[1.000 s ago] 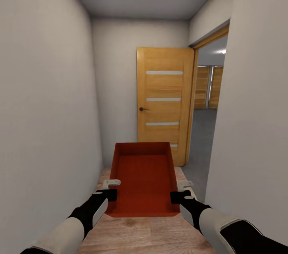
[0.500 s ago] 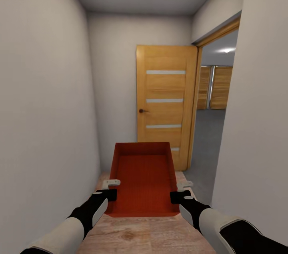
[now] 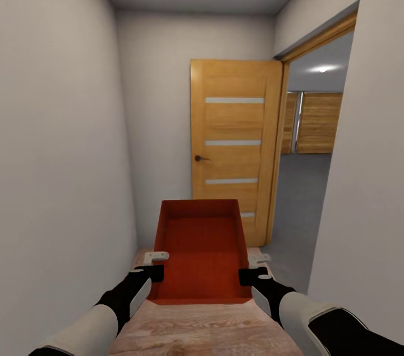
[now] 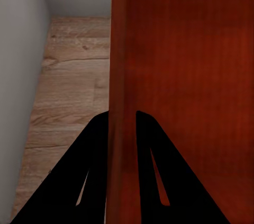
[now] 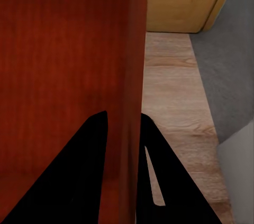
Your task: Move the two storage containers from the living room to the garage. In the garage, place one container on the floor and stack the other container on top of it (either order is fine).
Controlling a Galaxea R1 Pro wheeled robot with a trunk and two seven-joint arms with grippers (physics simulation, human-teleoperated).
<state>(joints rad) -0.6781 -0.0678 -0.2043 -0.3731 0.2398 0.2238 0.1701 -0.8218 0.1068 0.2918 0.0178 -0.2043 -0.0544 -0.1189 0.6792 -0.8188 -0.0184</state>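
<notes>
A single storage container (image 3: pixel 201 249) is being carried out in front of the trunk, level and open side up, above the light plank floor (image 3: pixel 202 328) of a narrow grey-walled hallway. The left gripper (image 3: pixel 150 266) is being kept clamped on the container's left wall, and the right gripper (image 3: pixel 253 268) on its right wall; in each wrist view one dark finger is seen on either side of the red rim. An open wooden door (image 3: pixel 233 145) is being faced at the hallway's end, and beside it, to the right, a doorway is giving onto a dark grey concrete floor (image 3: pixel 300 204), judged to be the garage.

The main risk is judged to lie in the turn through that doorway: the passage is narrow, and a wide swing could be knocking the container or an elbow against the door frame (image 3: pixel 279 142) or the right wall (image 3: pixel 365 176), twisting the bin out of the two thin-wall grips. Uneven motion of the arms could also be flexing the plastic walls and letting one rim slip.

The head view is giving the route and the doorway. The left wrist view is adding the left finger (image 4: pixel 98 166) pinching the rim (image 4: pixel 117 75); the right wrist view is showing the seam where planks meet concrete (image 5: pixel 198 83) near the door's foot
</notes>
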